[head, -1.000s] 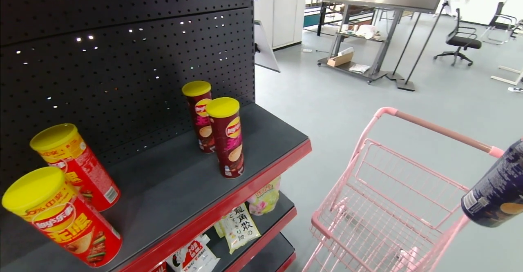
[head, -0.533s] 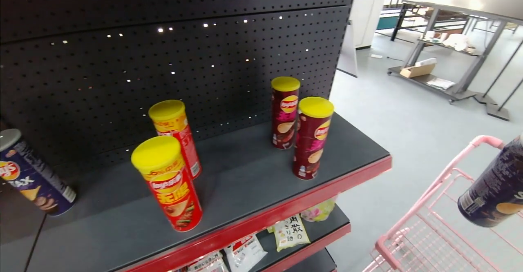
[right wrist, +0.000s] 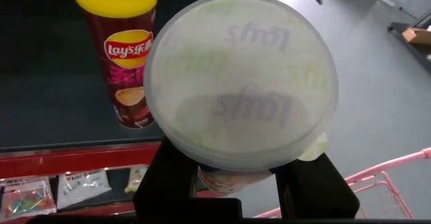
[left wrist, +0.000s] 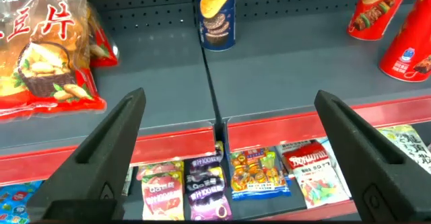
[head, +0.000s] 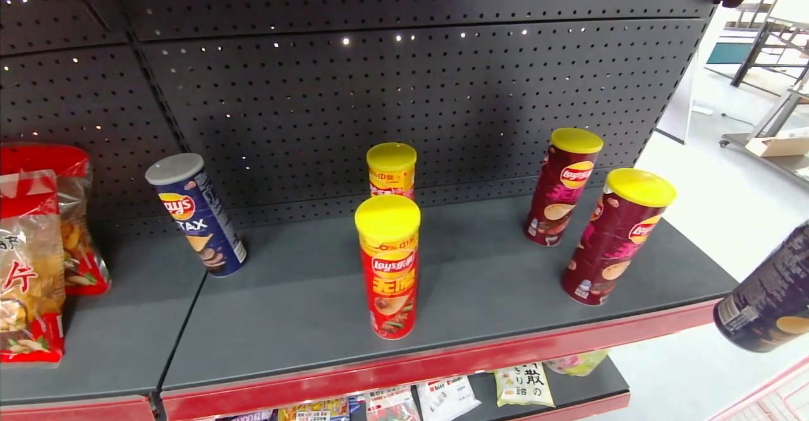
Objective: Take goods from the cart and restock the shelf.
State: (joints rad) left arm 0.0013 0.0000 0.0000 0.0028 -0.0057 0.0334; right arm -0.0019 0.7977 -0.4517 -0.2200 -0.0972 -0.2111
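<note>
The dark cardboard chip canister point(head: 768, 294), a smooth cylinder capped by a translucent plastic lid point(right wrist: 242, 83), is clamped in the right gripper point(right wrist: 242, 183). Its long axis is tilted rather than upright, and it sits just off the right-hand end of the shelf point(head: 480, 282). From that gripper the matte grey board lies ahead and to the left, past two glossy maroon canisters point(head: 616, 237), with the matching blue canister point(head: 196, 215) well farther left. The left gripper point(left wrist: 229, 150) hangs empty, jaws spread wide, before the red lip point(head: 442, 361), and is the nearer one to that blue canister.
</note>
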